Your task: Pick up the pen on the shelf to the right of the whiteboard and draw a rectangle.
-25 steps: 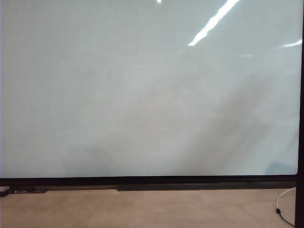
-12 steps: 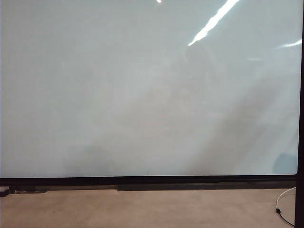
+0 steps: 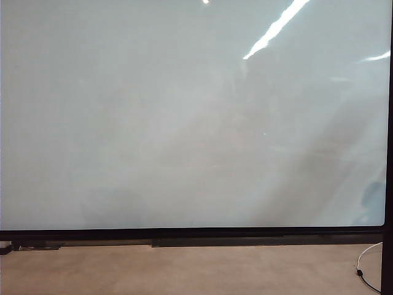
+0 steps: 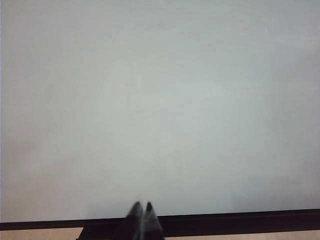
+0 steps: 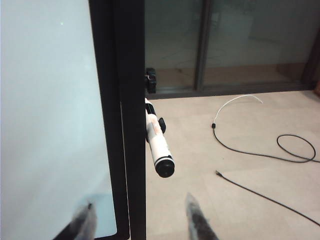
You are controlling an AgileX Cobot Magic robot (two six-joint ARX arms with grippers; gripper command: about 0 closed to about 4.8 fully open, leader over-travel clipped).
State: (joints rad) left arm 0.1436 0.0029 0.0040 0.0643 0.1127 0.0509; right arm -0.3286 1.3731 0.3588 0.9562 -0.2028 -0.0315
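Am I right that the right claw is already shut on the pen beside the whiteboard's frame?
Not quite. In the right wrist view the right claw is open, short of the pen, which sits untouched beside the whiteboard's frame.

You're looking at an office or lab-type room. A very large glossy whiteboard (image 3: 184, 123) with a black frame mirrors strip ceiling lights. The beige floor (image 5: 240, 165) has loose cables (image 5: 260, 150) trailing across it. Beyond stands a dark-framed glass partition (image 5: 225, 45).
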